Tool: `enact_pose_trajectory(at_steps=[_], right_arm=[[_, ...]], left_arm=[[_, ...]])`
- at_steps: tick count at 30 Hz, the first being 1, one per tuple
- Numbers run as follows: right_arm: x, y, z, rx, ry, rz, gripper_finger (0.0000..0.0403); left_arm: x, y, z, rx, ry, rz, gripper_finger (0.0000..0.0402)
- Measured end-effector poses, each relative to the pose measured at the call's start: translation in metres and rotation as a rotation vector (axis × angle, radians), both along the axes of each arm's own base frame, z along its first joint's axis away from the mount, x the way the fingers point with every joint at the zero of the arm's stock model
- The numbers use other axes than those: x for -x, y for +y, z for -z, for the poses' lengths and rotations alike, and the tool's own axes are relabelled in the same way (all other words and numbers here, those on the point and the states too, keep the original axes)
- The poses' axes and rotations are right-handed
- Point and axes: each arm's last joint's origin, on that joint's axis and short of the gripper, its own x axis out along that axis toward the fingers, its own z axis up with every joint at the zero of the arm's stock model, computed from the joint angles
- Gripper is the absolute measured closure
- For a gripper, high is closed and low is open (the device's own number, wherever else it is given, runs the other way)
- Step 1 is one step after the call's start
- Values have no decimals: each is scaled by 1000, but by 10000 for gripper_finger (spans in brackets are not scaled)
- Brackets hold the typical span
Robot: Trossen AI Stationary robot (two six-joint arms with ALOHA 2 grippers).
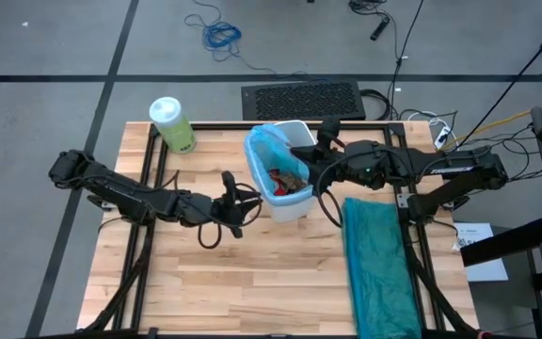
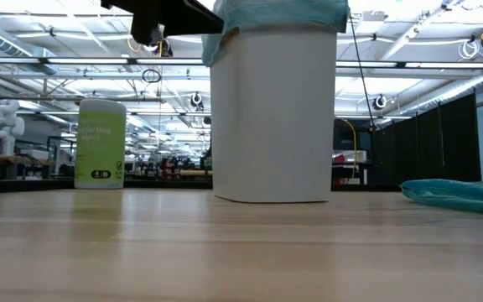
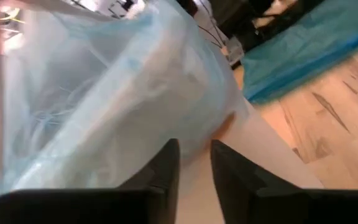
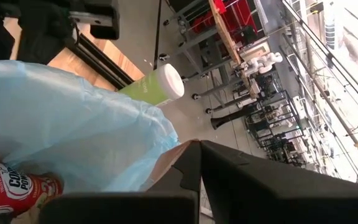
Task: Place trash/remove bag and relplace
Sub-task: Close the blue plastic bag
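A white wastebasket (image 1: 290, 202) stands mid-table, lined with the light blue bag (image 1: 266, 151), whose top folds over the rim. Trash (image 1: 285, 181) lies inside, among it a red container (image 4: 11, 186). My left gripper (image 1: 249, 202) is at the basket's left side near the top. In the left wrist view it (image 3: 194, 165) is open by a narrow gap, its tips at the lower edge of the bag's overhang (image 3: 104, 93) on the outer wall. My right gripper (image 1: 313, 162) is at the basket's right rim, shut on the bag (image 4: 73, 118). My left gripper has its fingertips (image 3: 169, 158) right at the overhang's lower edge; whether they touch the plastic I cannot tell. My right gripper pinches the bag's rim edge (image 4: 178, 148) between its shut fingertips, coming nearly level from the table's right. The plastic rises to a peak at the tips.
A large green bottle with a white cap (image 1: 172, 124) stands at the far left of the table. A darker teal bag (image 1: 379, 268) lies flat along the right side. Bare wood stretches across the near half of the table.
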Motion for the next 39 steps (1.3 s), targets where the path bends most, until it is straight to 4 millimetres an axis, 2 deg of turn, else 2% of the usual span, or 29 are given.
enact_pose_trajectory(at_steps=[7, 11, 17, 20, 22, 27, 28, 33, 39], right_arm=[[0, 0, 0, 0, 0, 0, 403], [0, 0, 0, -4, -2, 1, 403], [0, 0, 0, -7, -3, 2, 403], [0, 0, 0, -7, -3, 2, 403], [0, 0, 0, -7, -3, 2, 403], [0, 0, 0, -7, -3, 2, 403], [0, 0, 0, -7, -4, 2, 403], [0, 0, 0, -8, -4, 4, 403], [0, -1, 0, -16, -13, 34, 403]], left_arm=[[-4, 0, 9, -21, 45, -29, 240], [-10, 1, 19, -60, 83, -51, 231], [-22, 8, 19, -34, -8, -104, 231], [-24, 10, 18, -22, -46, -120, 246], [-24, 10, 16, -19, -64, -130, 270], [-24, 10, 14, -12, -88, -134, 379], [-24, 9, 14, -12, -87, -130, 389], [-21, 1, 12, -21, -87, -116, 399], [-4, -18, -6, -89, -121, -97, 400]])
